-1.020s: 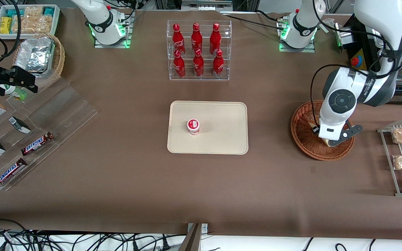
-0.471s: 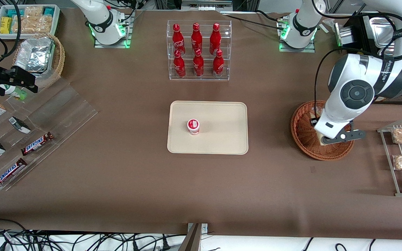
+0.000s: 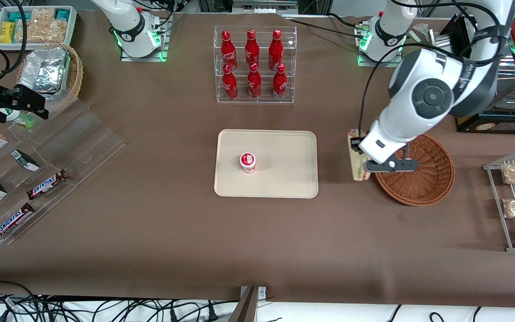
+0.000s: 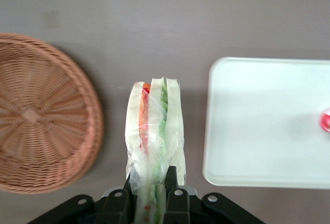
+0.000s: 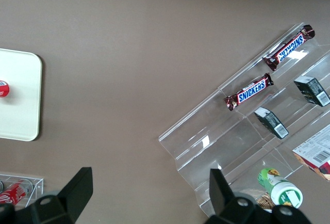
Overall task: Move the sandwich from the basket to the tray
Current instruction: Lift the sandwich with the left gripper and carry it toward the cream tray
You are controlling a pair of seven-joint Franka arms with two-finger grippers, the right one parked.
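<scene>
On the brown tabletop we saw, from the front, the tool clamped on the sandwich, held between the woven basket and the cream tray, which carried a red-lidded cup. From the left wrist, the fingers pinched the wrapped wedge over bare tabletop, basket and tray flanking it.
</scene>
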